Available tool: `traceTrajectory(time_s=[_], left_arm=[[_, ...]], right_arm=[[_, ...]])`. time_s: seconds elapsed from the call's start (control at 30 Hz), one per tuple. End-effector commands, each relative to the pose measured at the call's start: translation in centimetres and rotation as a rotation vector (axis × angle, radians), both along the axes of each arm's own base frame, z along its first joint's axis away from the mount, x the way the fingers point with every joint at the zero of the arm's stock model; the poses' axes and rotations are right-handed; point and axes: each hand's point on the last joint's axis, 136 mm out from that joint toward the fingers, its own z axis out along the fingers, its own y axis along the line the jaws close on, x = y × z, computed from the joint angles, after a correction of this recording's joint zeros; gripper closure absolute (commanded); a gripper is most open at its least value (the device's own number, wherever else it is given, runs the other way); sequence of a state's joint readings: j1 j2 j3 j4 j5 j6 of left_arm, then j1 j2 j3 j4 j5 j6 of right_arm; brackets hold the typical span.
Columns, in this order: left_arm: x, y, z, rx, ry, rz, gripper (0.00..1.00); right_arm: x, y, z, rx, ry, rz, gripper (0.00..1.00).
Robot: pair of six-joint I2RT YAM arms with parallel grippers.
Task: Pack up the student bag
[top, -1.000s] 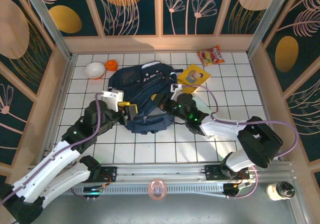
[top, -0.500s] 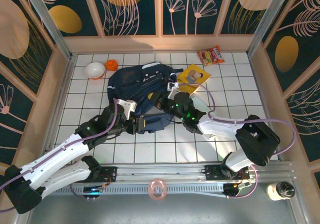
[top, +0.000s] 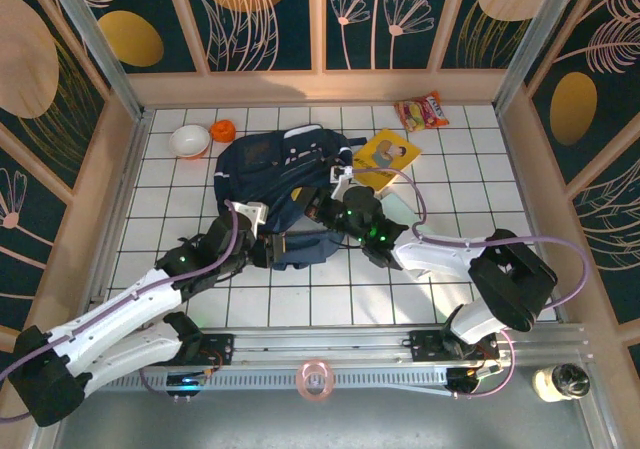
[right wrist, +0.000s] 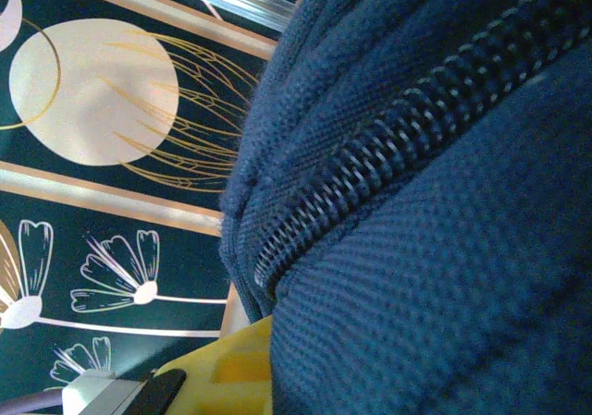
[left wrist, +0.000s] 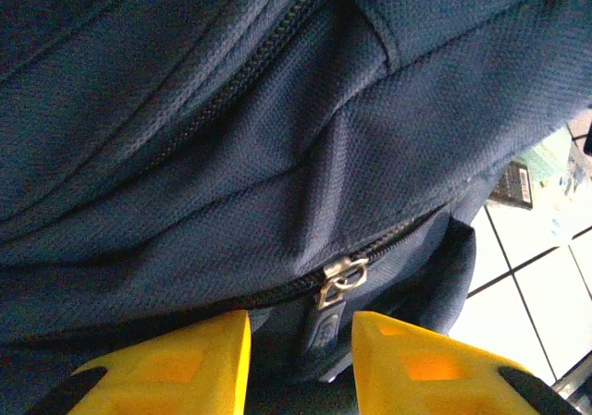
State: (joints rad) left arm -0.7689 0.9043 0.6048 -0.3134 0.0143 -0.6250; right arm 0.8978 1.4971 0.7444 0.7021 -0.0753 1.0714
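The jaws of the left gripper stand partly apart. Its two yellow fingers rise from the bottom edge of the left wrist view with a clear gap between them. In that gap, just above the tips, hangs a small silver metal zipper pull with a dark tab below it. Neither finger visibly touches the pull.

The jaws of the right gripper are closed on the student bag, a large navy-blue fabric backpack. In the right wrist view the weave and a dark zipper line are pressed close to the lens, and the cloth laps over one yellow finger at the lower left.

In the top view the bag lies in the upper middle of the white tiled table, its near end bunched between the two grippers. The left arm runs low from the lower left corner up to the middle, with the left gripper at the bag's near edge. The right arm folds at an elbow at the lower right, and its forearm reaches left to the bag's right side.

A white round bowl and a small orange object sit just left of the bag's far end. A yellow picture book lies to its right.
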Motion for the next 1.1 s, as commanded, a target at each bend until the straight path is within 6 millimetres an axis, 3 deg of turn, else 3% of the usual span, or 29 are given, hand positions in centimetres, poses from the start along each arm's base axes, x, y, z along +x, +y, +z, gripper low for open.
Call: traceTrajectory(time_s=[0.0, 0.37, 0.53, 0.6, 0.67, 0.7, 0.87, 1.07], left_arm=[[0.5, -0.9, 0.4, -0.061, -0.006, 0.015, 0.68], [0.4, -1.4, 0.5, -0.106, 0.017, 0.023, 0.94], [0.5, -0.3, -0.1, -0.057, 0.007, 0.052, 1.0], [0.6, 0.1, -0.3, -0.037, 0.001, 0.07, 0.97], [0.7, 0.3, -0.5, -0.037, 0.005, 0.08, 0.83], [0.6, 0.1, -0.4, -0.051, 0.007, 0.075, 0.81], [0.5, -0.6, -0.6, -0.083, 0.032, 0.067, 0.81], [0.7, 0.0, -1.9, -0.002, 0.042, 0.074, 0.85]], right_arm=[[0.3, 1.0, 5.5, 0.107, -0.131, -0.013, 1.0], [0.2, 1.3, 5.0, 0.095, -0.115, -0.009, 1.0], [0.2, 1.1, 5.1, 0.087, -0.12, -0.011, 1.0], [0.1, 1.1, 5.1, 0.078, -0.124, -0.011, 1.0], [0.1, 1.0, 5.2, 0.072, -0.126, -0.012, 1.0], [0.1, 0.9, 5.2, 0.07, -0.128, -0.013, 1.0], [0.0, 0.9, 5.4, 0.069, -0.131, -0.015, 1.0], [-0.4, 1.2, 5.3, 0.016, -0.142, -0.045, 1.0]])
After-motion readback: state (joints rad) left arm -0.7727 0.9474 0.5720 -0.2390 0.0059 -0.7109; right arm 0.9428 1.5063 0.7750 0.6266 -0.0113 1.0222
